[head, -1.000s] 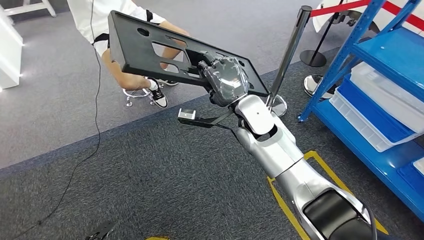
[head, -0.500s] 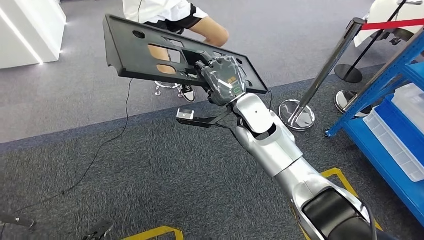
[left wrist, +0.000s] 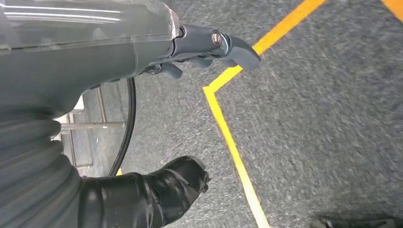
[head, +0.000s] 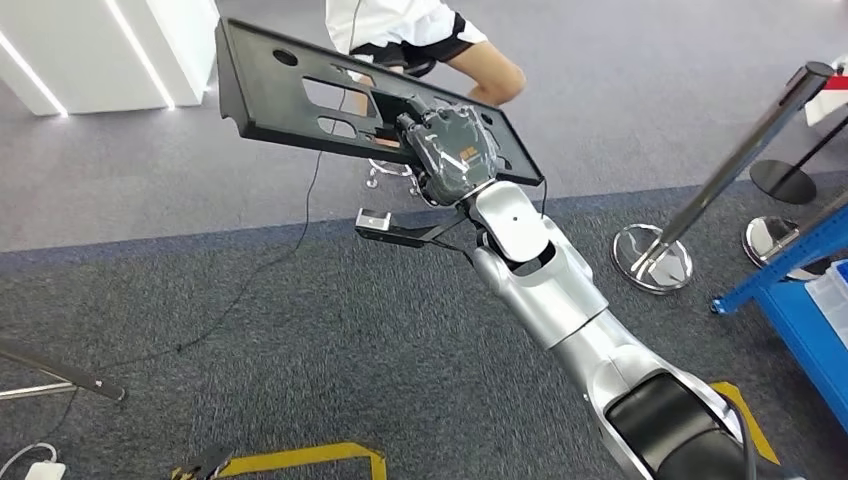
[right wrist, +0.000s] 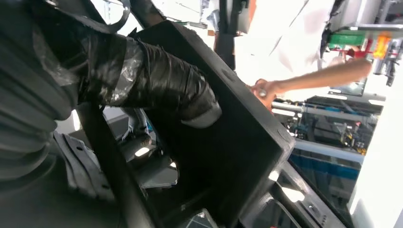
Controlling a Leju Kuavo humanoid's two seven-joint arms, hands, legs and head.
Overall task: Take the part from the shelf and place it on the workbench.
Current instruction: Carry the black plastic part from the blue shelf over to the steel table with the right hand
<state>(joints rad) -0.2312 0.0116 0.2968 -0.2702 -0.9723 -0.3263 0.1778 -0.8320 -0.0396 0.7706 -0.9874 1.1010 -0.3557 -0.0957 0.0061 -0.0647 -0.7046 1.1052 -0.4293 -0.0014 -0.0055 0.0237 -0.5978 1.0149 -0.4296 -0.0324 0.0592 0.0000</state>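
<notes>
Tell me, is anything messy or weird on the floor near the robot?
A little. A thin black cable trails loosely across the grey carpet, and a white plug lies near the bottom corner. The black part sits tilted in the right hand, but that hand holds it firmly. Nothing looks spilled or broken.

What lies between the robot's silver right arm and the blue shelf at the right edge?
In the head view, a chrome stanchion post on its round base stands on grey carpet between the right arm and the blue shelf.
</notes>
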